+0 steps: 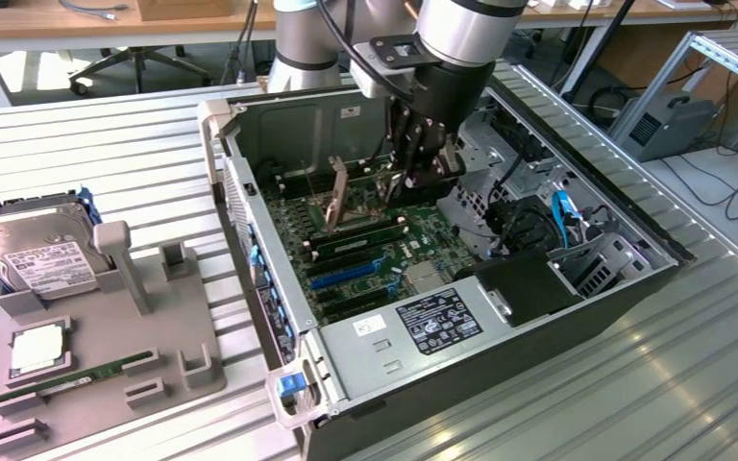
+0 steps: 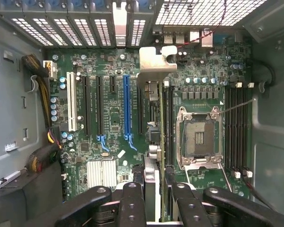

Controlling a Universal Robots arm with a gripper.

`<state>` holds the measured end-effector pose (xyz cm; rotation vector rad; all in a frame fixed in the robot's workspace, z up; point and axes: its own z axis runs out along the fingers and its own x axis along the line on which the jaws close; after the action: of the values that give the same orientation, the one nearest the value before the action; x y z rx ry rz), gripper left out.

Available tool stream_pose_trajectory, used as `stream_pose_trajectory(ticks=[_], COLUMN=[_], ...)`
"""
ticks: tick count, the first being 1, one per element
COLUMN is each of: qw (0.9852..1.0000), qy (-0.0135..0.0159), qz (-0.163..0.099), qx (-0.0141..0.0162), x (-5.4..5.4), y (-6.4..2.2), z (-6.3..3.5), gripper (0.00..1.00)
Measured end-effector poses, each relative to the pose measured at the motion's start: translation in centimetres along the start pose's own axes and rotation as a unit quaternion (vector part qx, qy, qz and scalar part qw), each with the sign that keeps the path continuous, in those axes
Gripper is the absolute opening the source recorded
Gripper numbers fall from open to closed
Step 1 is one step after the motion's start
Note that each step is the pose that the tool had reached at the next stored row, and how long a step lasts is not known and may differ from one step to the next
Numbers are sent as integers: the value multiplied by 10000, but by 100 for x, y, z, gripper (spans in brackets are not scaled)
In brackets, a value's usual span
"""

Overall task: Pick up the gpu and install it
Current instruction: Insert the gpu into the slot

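Tool [image 2: 155,204] fingers are clenched on the gpu [image 2: 153,137], which stands on its edge between them inside the open computer case [image 1: 247,182], over the motherboard [image 2: 111,127]. On the exterior view's left, the hard drive [image 1: 38,254] and the thin RAM stick [image 1: 74,377] sit in the grey holder [image 1: 151,384] on the desk [image 1: 100,144], well apart from the work, so they play no role now. Further to the right comes the case, and the tool reaches down into the middle of it. In the wrist view the card lies between the blue slot [image 2: 127,106] and the CPU socket [image 2: 199,137], with its silver bracket [image 2: 156,59] turned to the rear wall of the case. Whether the card's lower edge already touches a slot, I cannot tell. I judge that this step goes well only if the card is upright and parallel to the slot, so that the contact edge enters along its whole length at once; a tilt would jam one end. The bracket should slide into the rear opening at the same time and not land on the metal lip. The press should be straight down and gentle, and the open CPU socket just beside the card must not be touched, because such a socket is easily damaged.
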<state>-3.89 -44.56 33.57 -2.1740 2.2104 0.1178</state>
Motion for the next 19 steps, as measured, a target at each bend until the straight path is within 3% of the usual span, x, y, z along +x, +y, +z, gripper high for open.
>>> stream_pose_trajectory(ticks=[19], qw=[10000], qy=[8], qz=[-5], qx=[2], x=[61], y=[53], z=[1], gripper=[27])
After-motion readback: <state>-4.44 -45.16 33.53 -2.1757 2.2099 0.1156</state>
